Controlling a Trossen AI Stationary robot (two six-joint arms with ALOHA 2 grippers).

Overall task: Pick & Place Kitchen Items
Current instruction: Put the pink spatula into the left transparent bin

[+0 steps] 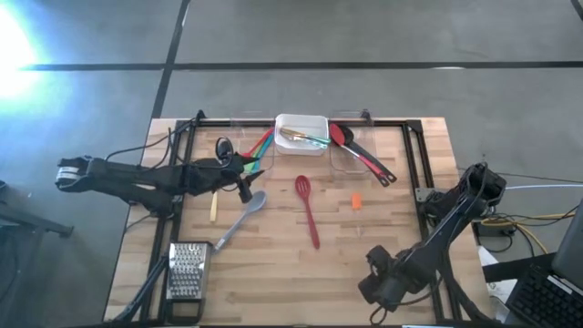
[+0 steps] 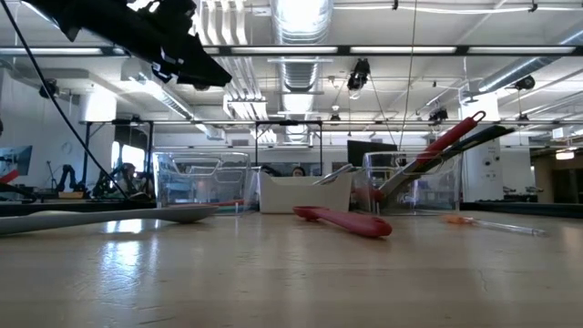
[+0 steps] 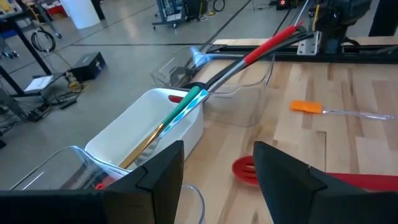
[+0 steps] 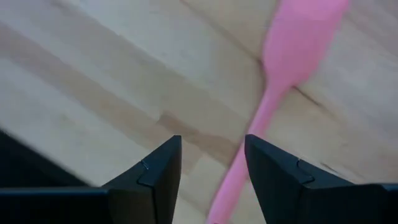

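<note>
Meanwhile, left gripper (image 1: pixel 244 179) hanging above the board near the clear bin (image 1: pixel 239 137) at the far left, fingers (image 3: pixel 283 180) spread with a clear gap and gripping nothing. Just ahead, a white tray (image 1: pixel 301 135) holding a green-and-gold utensil (image 3: pixel 168 124) laid slantwise across it. Beside that, a second clear bin (image 1: pixel 351 150) with a red spoon (image 1: pixel 360 153) and a black one leaning out over the rim (handles crossing toward the right). Flat on the wood: red slotted spoon (image 1: pixel 307 210) in the middle, grey spoon (image 1: pixel 242 219) to its left, small orange piece (image 1: pixel 357 201) to its right, metal grater (image 1: pixel 187 271) at the near left corner. Right gripper (image 1: pixel 378 282) low at the near right edge, fingers (image 4: pixel 155 177) parted and empty, the red slotted spoon lying on the board to their left.
</note>
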